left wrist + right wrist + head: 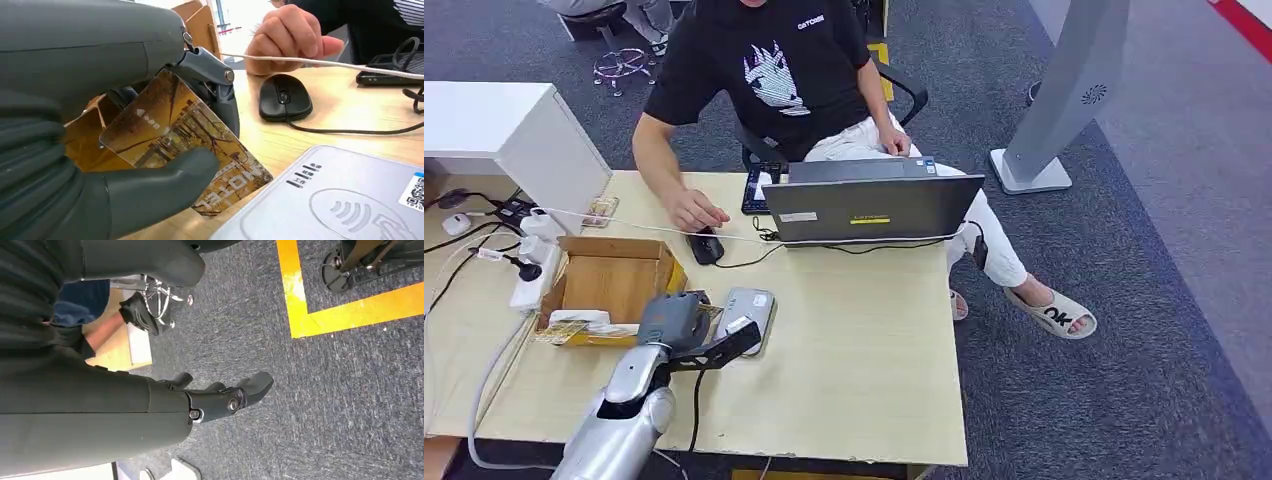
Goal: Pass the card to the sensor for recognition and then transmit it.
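My left hand [682, 322] holds a brown card with an autumn picture [170, 130], pinched between thumb and fingers. The card's lower corner hangs just beside the edge of the grey card reader [345, 200], which carries a contactless symbol. In the head view the reader [752, 312] lies flat on the wooden table [854, 350], right of my left hand [100, 125]. The right hand [220, 395] hangs over the carpet floor with fingers apart and nothing in it.
An open cardboard box [609, 285] with cards at its front stands left of my hand. A seated person rests a hand [694, 210] by a black mouse [705, 246]; a laptop [869, 205], cables and a white power strip [532, 270] lie around.
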### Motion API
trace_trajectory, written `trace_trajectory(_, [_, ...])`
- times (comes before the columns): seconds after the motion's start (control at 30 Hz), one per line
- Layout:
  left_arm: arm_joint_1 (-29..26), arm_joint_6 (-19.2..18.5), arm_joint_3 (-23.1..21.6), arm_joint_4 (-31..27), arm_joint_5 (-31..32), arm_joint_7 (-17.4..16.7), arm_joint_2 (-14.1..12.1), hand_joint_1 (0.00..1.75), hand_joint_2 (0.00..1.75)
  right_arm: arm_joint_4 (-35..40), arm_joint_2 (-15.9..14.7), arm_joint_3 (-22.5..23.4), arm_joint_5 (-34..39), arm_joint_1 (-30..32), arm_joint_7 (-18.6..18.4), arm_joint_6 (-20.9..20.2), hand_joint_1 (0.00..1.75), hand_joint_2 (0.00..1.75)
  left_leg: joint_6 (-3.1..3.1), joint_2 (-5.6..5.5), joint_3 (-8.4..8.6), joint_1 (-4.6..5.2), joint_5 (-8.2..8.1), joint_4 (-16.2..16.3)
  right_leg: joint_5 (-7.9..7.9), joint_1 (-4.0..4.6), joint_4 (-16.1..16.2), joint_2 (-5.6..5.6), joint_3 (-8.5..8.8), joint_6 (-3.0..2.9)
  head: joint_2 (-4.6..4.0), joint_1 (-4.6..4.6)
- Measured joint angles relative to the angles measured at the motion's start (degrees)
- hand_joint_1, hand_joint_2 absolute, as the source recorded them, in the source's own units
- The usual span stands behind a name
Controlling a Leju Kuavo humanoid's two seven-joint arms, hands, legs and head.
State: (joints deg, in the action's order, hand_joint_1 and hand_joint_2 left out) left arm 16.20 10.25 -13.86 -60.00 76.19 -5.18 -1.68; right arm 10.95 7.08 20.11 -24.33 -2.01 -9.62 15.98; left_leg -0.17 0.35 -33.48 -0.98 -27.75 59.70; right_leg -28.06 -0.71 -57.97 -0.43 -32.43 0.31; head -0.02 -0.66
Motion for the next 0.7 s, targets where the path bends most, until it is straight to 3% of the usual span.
trace_trajectory(0.27, [0.11,-0.02,0.0,0.79,0.02,0.31,0.02,1.75,1.75,0.0,0.0,0.02,-0.31,0.0,0.0,-0.24,0.0,1.75,0.0,0.0,0.01,0.0,0.0,0.0,0.0,0.0,0.0,0.0,0.02,0.0,0.0,0.0])
trace_trajectory(0.5, [-0.11,2.89,0.04,0.76,-0.48,2.49,0.17,1.75,1.75,0.0,0.0,0.92,-0.92,0.03,0.02,-0.02,0.0,1.75,0.02,-0.01,0.01,0.0,0.03,0.0,0.01,0.0,0.0,-0.01,0.02,0.0,0.0,0.0])
trace_trajectory(0.7, [-0.7,5.31,0.2,-7.31,-3.65,5.38,0.07,1.75,1.75,0.0,0.15,1.86,-1.33,0.08,0.63,0.02,0.0,1.75,0.02,-0.01,-0.02,0.0,0.02,0.0,0.0,0.0,0.0,-0.02,0.02,0.01,0.0,0.0])
